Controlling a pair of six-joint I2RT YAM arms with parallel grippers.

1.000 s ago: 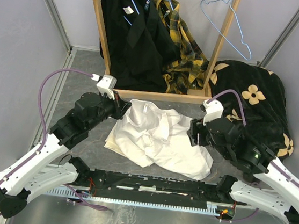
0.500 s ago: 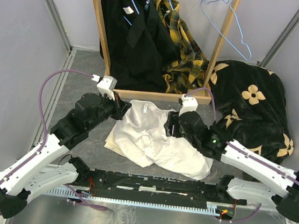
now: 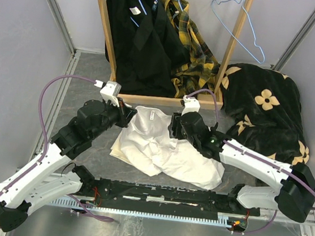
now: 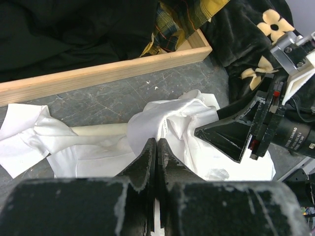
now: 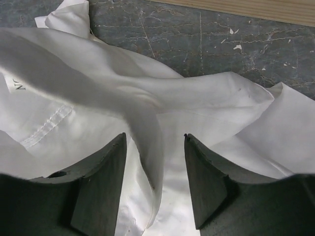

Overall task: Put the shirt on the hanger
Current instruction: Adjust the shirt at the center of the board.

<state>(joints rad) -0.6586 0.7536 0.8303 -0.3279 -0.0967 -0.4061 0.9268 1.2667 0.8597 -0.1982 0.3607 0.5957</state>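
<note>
My left fingers (image 3: 128, 114) are pressed together on a raised fold of the shirt (image 3: 165, 147), and a sliver of white cloth shows between them in my left wrist view. My right fingers (image 3: 175, 125) are spread wide just above the shirt's far edge. They straddle a ridge of the cloth, one finger on either side of it, and I cannot tell whether they touch it. The two sets of fingers face each other across the top of the shirt, close but apart.

The shirt lies crumpled on the grey counter (image 3: 87, 81), between my two arms and just in front of the base board of the wooden rack (image 3: 165, 102). The hanger (image 3: 252, 32) is well apart from it, up at the rack's right post, its hook near the top and its triangle slanting down to the right. Black garments (image 3: 138, 36) and a plaid one (image 3: 196, 54) hang inside the rack. A black cloth with cream flowers (image 3: 267, 102) is heaped to the right of it
</note>
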